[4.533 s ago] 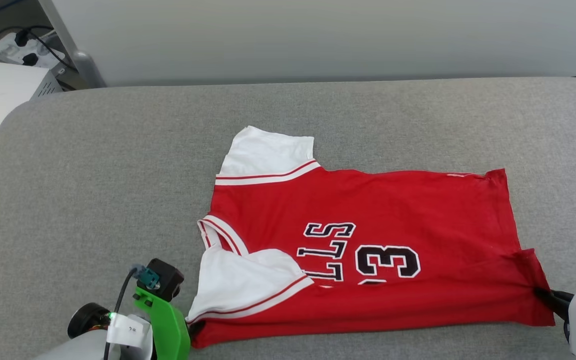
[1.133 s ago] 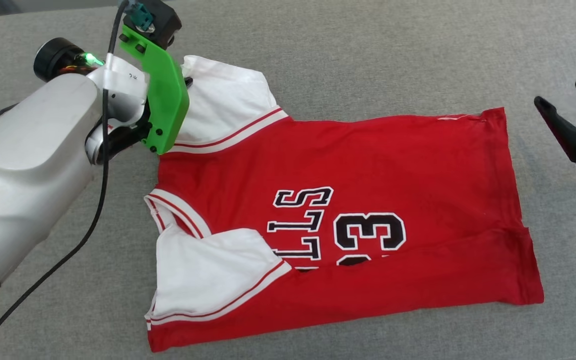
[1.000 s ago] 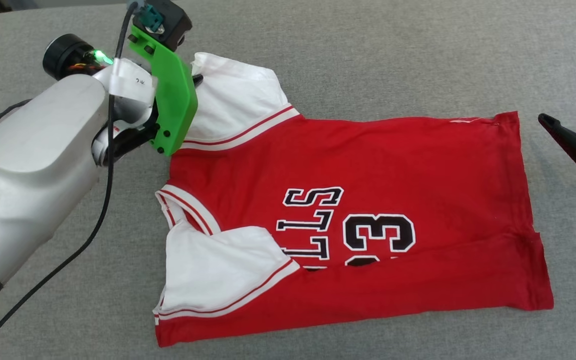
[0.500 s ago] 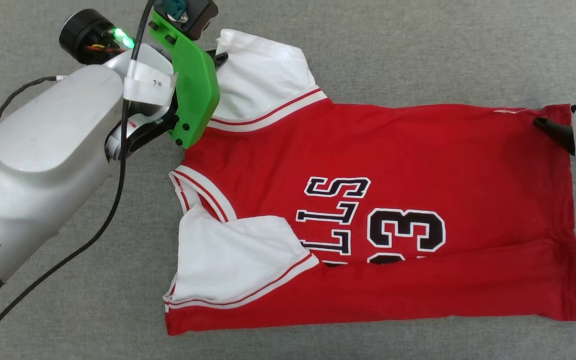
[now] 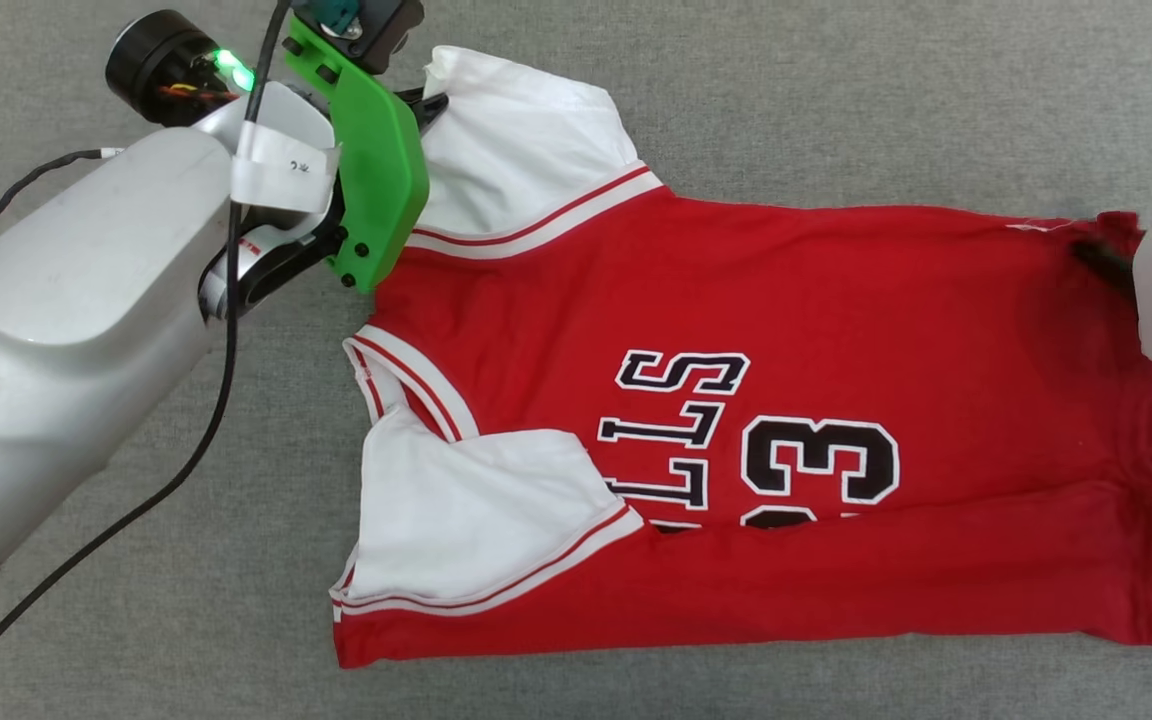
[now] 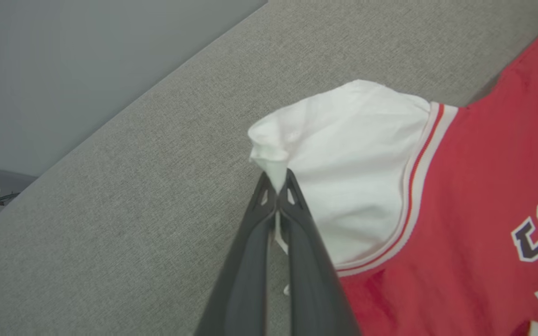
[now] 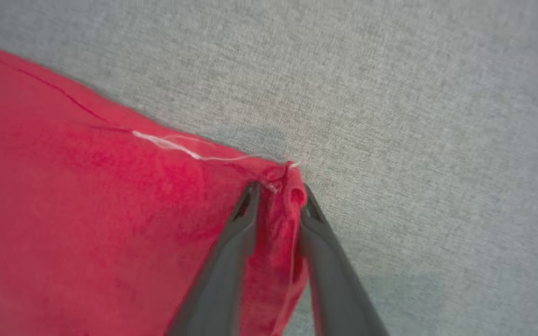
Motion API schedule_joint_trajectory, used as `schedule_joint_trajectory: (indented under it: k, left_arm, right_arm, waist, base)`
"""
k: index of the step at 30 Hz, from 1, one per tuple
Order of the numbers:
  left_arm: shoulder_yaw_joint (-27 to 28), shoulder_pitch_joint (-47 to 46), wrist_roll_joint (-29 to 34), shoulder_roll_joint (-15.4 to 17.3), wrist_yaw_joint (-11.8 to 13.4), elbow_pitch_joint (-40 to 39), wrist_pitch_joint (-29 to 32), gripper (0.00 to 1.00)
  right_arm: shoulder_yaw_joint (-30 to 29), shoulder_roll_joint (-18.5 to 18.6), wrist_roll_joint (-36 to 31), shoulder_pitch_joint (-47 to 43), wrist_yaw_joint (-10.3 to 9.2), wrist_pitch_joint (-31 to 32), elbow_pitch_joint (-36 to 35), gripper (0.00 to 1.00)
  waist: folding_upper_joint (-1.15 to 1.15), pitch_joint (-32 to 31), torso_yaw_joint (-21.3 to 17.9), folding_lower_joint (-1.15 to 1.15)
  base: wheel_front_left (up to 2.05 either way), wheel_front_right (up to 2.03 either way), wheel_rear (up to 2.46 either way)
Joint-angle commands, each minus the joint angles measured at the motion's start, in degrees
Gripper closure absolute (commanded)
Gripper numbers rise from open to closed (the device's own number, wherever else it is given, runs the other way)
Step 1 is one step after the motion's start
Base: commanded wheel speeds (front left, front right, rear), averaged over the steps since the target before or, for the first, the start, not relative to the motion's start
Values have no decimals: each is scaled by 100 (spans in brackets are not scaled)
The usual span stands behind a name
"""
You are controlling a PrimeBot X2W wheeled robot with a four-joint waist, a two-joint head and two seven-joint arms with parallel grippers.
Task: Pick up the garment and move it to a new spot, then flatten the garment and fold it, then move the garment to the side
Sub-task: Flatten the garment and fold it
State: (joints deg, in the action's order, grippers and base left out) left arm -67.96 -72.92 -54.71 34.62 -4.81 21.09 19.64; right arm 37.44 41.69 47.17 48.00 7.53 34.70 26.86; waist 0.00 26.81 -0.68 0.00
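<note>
Left end effector (image 6: 276, 184) has its two long dark fingers pressed tight together, and a bit of white cloth is pinched between them. That cloth is the outer corner of one white short sleeve (image 5: 526, 140) of the red jersey T-shirt (image 5: 836, 300) with red-and-white striped trim. In the head view this end effector sits at the top left, half hidden behind a bright green plastic bracket (image 5: 376, 190) on the pale grey arm. A thin black cable (image 5: 226, 380) runs past the arm. Right end effector (image 7: 280, 186) is at the far right corner of the red hem. Its fingers stand a little way apart, one on each side of a small bunched fold of red cloth, and both touch the cloth. I cannot tell if they squeeze it hard enough to hold it. The T-shirt lies spread out on the grey cloth-covered worktop (image 5: 836, 90), with its neck toward the left and its hem toward the right. Its near long side is folded over the front, so it hides the lower part of the black letters and of the big black number (image 5: 821, 460) with white edges. The second white sleeve (image 5: 476, 520) lies flat on the red front, near the neck hole (image 5: 406, 385).
</note>
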Motion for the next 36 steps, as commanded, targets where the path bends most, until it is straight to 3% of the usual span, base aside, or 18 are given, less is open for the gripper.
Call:
schedule_joint_trajectory:
  k: [1,9,16,30,36]
  left_arm:
    - [16,94,6,60,27,19,-64,100]
    - [-52,582,-72,235,120,-118,-283,100]
    - [-143,1198,-100,493,355,-556,-522,100]
    - [-360,2855,-325,989,875,-1376,-924,100]
    - [-436,3502,-369,1007,1034,-1562,-986,100]
  right_arm:
    - [88,-28,5,-75,-4,-174,102,100]
    - [278,6,78,-289,-4,-1243,104,100]
    - [372,91,82,-706,-4,-1946,85,100]
    - [214,265,149,-2050,-4,-2839,-273,100]
    - [-44,277,110,-2682,-4,-3001,-474,100]
  waist:
    - [0,-110,-36,0]
    - [0,-634,-56,0]
    - [0,-1042,-33,0]
    - [0,-1682,-23,0]
    - [0,-1810,-40,0]
  base:
    - [0,0,0]
    - [0,0,0]
    - [0,0,0]
    - [0,0,0]
    - [0,0,0]
